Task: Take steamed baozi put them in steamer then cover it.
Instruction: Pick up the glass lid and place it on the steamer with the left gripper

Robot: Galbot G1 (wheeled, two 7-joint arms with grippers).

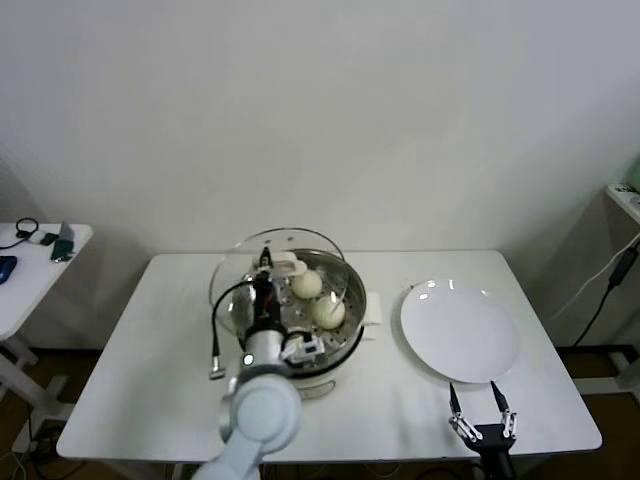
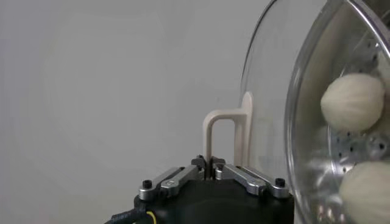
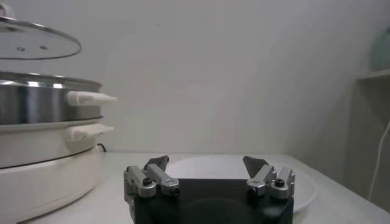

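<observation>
The steamer (image 1: 350,325), a shiny steel basket on a white pot base, stands at the table's middle. Two cream-white steamed baozi (image 1: 307,284) (image 1: 328,313) show inside it; the rest of the basket is hidden by my left arm. My left gripper (image 1: 266,272) is shut on the white handle (image 2: 226,131) of the round glass lid (image 1: 300,245), which hangs just above the basket. The left wrist view shows the gripper (image 2: 209,164), the lid glass (image 2: 274,91) and baozi (image 2: 352,102) behind it. My right gripper (image 1: 481,412) (image 3: 206,164) is open near the front edge.
A flat white plate (image 1: 460,330) with nothing on it lies right of the steamer, just beyond my right gripper. In the right wrist view the steamer (image 3: 42,103) and raised lid (image 3: 36,39) stand apart. A small side table (image 1: 30,265) with gadgets stands far left.
</observation>
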